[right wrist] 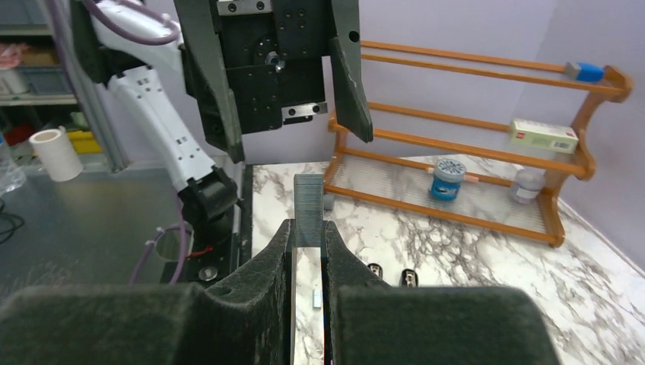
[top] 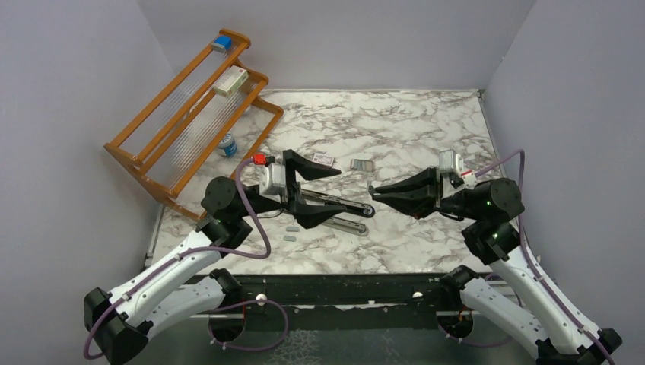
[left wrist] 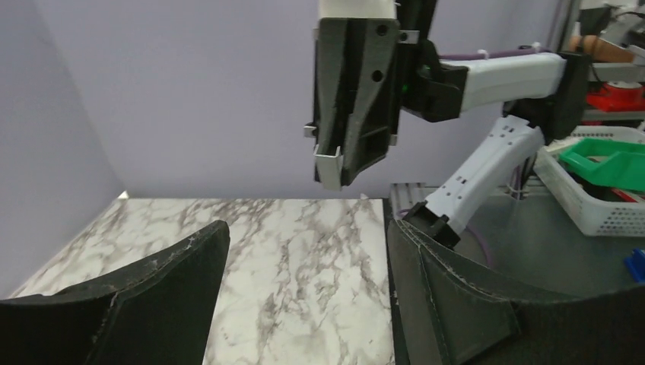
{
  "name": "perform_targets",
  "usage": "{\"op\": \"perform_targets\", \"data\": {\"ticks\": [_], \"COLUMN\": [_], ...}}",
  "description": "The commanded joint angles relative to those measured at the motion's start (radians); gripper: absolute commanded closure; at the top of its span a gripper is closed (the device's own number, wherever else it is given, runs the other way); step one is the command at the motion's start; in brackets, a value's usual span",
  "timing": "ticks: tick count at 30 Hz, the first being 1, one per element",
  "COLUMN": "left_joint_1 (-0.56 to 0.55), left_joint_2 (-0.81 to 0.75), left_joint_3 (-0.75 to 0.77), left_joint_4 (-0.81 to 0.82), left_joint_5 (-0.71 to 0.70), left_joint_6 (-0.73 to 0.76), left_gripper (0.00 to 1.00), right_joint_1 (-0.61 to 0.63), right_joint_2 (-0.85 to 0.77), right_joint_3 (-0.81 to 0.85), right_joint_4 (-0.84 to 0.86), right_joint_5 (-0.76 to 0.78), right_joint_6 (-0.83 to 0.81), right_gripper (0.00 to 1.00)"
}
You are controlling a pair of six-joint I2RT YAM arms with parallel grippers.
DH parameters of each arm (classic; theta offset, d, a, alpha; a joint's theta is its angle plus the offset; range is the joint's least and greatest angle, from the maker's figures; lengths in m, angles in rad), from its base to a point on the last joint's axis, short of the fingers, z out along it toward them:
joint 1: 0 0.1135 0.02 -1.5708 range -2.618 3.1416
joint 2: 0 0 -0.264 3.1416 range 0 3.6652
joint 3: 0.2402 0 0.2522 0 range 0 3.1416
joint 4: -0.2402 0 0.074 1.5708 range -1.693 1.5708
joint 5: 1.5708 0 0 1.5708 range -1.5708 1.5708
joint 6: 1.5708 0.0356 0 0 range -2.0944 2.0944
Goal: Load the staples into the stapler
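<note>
Above marble table point(top: 411, 129), staples point(right wrist: 309, 205) pinched in right end effector point(right wrist: 308, 237)

Pale lilac walls point(top: 76, 76) box in a white marble-patterned tabletop point(top: 395, 122), and an orange wooden rack point(top: 190, 125) stands behind the left jaws.

- Only a narrow gap between left gripper point(top: 339, 195) and right gripper point(top: 373, 190), tip to tip over mid-table; narrowed further by staples point(right wrist: 309, 207) jutting from the right's pinched fingers.
- Far under it, the open stapler point(top: 354, 207) lying flat.
- Far left walled off by wooden rack point(top: 194, 114).
- Packet point(top: 325, 158) and grey tray point(top: 363, 163) just beyond the grippers.
- Bare marble table point(top: 426, 125) at far right, passable.
</note>
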Motion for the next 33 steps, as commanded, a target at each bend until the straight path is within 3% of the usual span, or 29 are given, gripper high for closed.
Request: {"op": "perform_targets", "data": {"ticks": [1, 16, 33], "left_joint_1": [-0.09, -0.196, -0.243], "left_joint_2": [0.043, 0.195, 0.233], "left_joint_3": [0.027, 0.15, 0.162], "left_joint_4": [0.138, 0.209, 0.223], "left_joint_5": [0.081, 0.087, 0.087], "left_joint_6": [0.069, 0.083, 0.1], "left_gripper": [0.22, 0.37, 0.54], "right_joint_1": [0.006, 0.005, 0.005], "right_joint_2": [-0.003, -0.019, -0.003], "right_joint_3": [0.047, 0.098, 0.092], "right_joint_4": [0.022, 0.004, 0.051], "right_joint_5": [-0.133, -0.162, -0.161], "right_joint_6": [-0.015, -0.03, -0.017], "right_gripper": [0.94, 0.94, 0.94]}}
